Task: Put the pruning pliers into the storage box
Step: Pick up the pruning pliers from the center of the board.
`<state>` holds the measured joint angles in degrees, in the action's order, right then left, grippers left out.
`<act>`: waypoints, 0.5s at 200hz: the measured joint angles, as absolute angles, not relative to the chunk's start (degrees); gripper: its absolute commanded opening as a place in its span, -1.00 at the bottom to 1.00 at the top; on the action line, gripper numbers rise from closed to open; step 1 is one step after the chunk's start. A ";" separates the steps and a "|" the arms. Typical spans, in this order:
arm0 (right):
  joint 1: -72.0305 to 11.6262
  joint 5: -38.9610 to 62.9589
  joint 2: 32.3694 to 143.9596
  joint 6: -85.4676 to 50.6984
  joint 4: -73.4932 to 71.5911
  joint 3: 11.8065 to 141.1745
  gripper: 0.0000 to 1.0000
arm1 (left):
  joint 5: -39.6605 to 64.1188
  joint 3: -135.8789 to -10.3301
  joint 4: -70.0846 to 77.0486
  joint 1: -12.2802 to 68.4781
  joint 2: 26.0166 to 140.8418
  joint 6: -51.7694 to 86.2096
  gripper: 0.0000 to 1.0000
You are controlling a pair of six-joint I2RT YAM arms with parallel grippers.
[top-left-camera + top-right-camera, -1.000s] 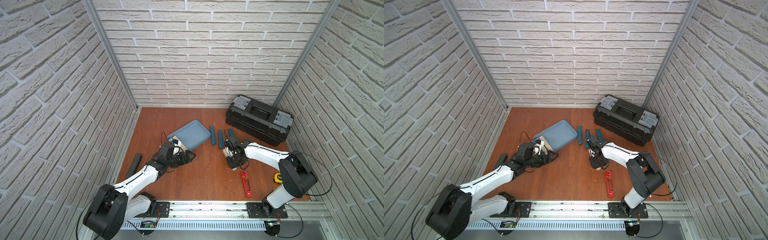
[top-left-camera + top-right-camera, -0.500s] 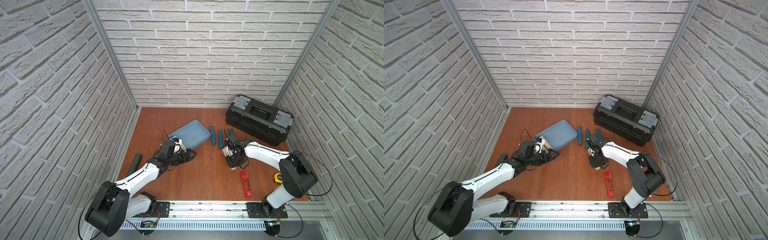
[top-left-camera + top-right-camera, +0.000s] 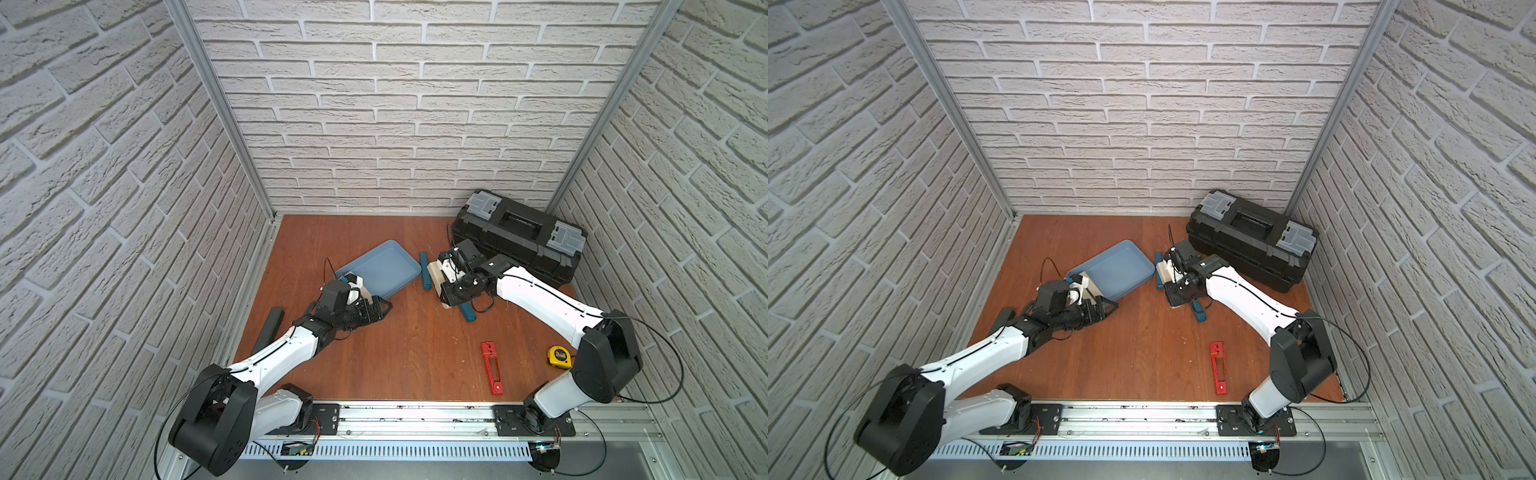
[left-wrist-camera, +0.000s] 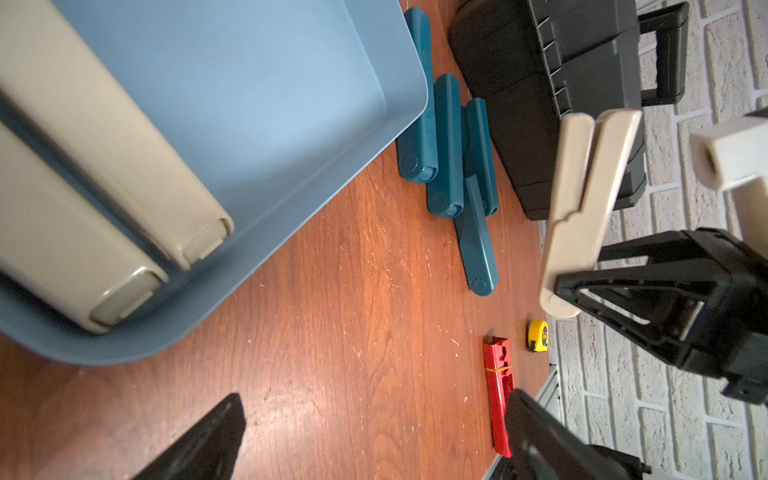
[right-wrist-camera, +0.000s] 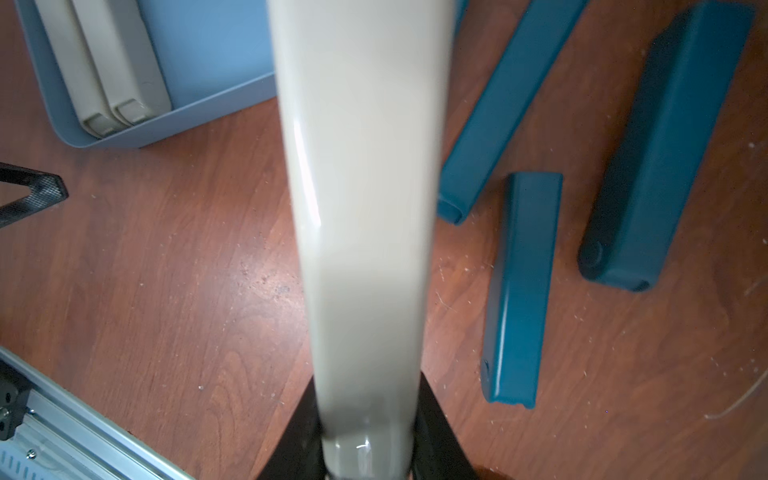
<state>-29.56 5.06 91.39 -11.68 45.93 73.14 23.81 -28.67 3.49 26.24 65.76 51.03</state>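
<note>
The red tool lies flat on the wood floor near the front, with no gripper on it. The light blue storage box (image 3: 380, 268) (image 3: 1113, 268) (image 4: 249, 83) (image 5: 208, 50) sits mid-floor with two beige bars (image 4: 104, 145) (image 5: 104, 62) inside. My left gripper (image 3: 384, 307) (image 3: 1111, 307) (image 4: 374, 415) is open and empty at the box's near corner. My right gripper (image 3: 446, 291) (image 3: 1177, 291) (image 5: 365, 436) is shut on a third beige bar (image 3: 437, 272) (image 4: 582, 199) (image 5: 361, 166), held above the floor just right of the box.
A black toolbox (image 3: 519, 237) stands at the back right. Teal bars (image 3: 424, 270) (image 5: 519, 291) lie between the box and the toolbox. A yellow tape measure (image 3: 559, 356) sits right of the red tool. A dark bar (image 3: 270, 328) lies by the left wall.
My right gripper has closed further on the beige bar and moved back and left toward the storage box. The left gripper has hardly moved.
</note>
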 measured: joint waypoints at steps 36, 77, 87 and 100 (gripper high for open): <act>-31.97 6.74 97.58 -10.92 45.71 77.01 -0.95 | 22.11 -28.88 2.13 24.82 63.29 51.05 0.97; -32.93 8.03 101.62 -10.04 46.17 80.71 -0.95 | 21.58 -28.93 0.36 23.05 62.46 51.05 0.96; -33.08 8.16 102.24 -9.82 46.17 82.13 -0.95 | 21.50 -28.93 -0.08 22.55 62.43 51.03 0.96; -33.19 8.45 102.94 -9.58 46.22 83.99 -0.94 | 21.52 -28.93 -0.34 21.71 62.41 51.03 0.96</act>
<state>-33.19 8.45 102.94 -9.58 46.22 83.99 21.52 -28.93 -0.34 21.71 62.41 51.03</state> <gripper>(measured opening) 0.278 0.982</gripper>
